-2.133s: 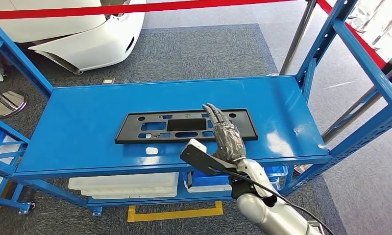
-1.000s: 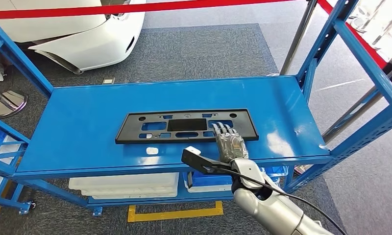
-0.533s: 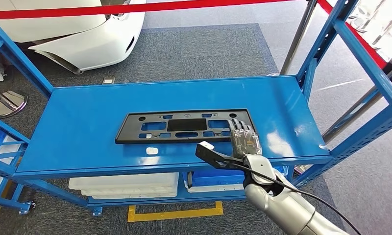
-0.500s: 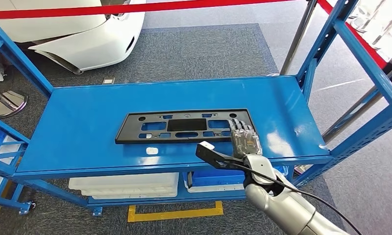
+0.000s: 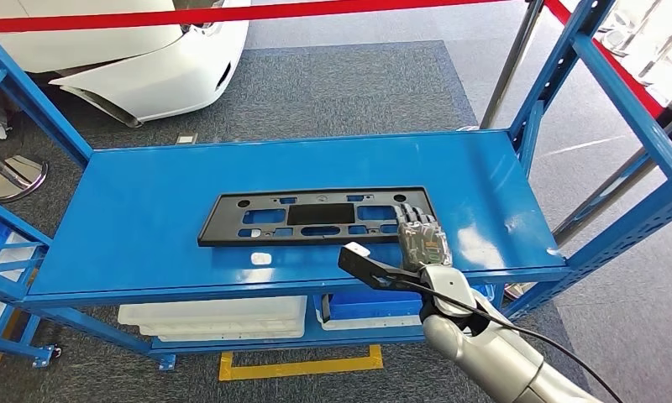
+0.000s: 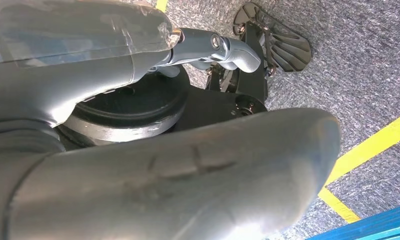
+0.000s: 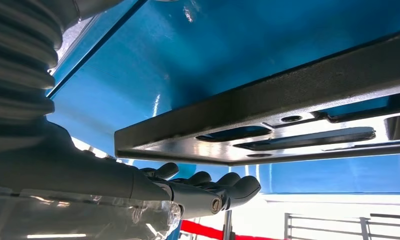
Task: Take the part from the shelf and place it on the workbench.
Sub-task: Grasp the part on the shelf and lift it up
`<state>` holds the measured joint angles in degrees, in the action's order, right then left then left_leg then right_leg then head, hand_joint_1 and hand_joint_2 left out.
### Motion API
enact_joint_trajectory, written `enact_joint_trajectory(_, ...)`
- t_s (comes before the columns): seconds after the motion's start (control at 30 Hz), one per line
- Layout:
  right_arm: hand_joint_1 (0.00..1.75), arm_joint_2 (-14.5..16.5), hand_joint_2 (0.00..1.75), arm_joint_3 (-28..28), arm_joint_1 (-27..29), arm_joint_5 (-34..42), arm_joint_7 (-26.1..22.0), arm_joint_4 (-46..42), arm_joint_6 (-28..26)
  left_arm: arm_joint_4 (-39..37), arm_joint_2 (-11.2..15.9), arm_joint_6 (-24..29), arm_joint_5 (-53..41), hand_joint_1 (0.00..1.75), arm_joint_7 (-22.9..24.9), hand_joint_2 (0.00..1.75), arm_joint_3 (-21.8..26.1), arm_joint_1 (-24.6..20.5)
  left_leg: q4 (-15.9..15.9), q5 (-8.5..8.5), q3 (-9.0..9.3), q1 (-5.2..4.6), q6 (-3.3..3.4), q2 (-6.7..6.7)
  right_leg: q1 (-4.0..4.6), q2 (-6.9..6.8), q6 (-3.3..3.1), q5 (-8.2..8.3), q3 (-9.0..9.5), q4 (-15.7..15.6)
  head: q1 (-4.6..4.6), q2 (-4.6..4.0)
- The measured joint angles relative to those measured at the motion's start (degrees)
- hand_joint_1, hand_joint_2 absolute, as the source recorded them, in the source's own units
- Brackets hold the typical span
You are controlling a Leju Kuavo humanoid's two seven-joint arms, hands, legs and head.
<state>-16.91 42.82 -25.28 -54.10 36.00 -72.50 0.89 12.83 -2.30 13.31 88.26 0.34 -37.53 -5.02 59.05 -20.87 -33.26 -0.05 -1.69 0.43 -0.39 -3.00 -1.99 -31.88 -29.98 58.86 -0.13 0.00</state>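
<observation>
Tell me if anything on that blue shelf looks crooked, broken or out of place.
Nothing stands out. The black part lies flat and nearly square on the shelf, with no visible damage. The right hand rests at the part's right end, fingers extended toward its far edge.

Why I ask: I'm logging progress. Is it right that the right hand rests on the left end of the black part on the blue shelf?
Not quite. The head view shows the right hand on the right end of the black part, which lies flat on the blue shelf.
</observation>
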Motion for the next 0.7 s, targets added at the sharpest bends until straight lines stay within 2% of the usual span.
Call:
enact_joint_trajectory(0.47, 0.0, -0.9, 1.75, -0.4, 0.0, -1.7, 1.9, -0.3, 0.5, 0.0, 0.0, 0.0, 0.2, 0.0, -0.4, 0.0, -0.3, 0.0, 0.0, 0.0, 0.0, 0.0, 0.0, 0.0, 0.0, 0.0, 0.0, 0.0, 0.0, 0.0, -0.02, 0.0)
enact_joint_trajectory(0.6, 1.75, -1.5, 1.75, -0.9, 0.0, -2.8, 2.5, -0.7, 0.5, 0.0, 0.1, 0.1, 0.5, 0.0, -0.9, 0.0, -0.6, 0.0, 0.0, 0.0, 0.0, 0.0, 0.0, 0.0, 0.0, 0.0, 0.0, 0.0, 0.0, 0.0, -0.02, 0.0)
enact_joint_trajectory(0.7, 1.75, -1.6, 1.75, -1.0, -0.1, -2.6, 2.5, -0.8, 0.5, 0.0, 0.1, 0.2, 0.5, 0.0, -1.4, 0.0, -0.8, 0.1, 0.0, 0.0, 0.0, 0.0, 0.0, 0.0, 0.0, 0.0, 0.0, 0.0, -0.01, 0.0, -0.02, 0.0)
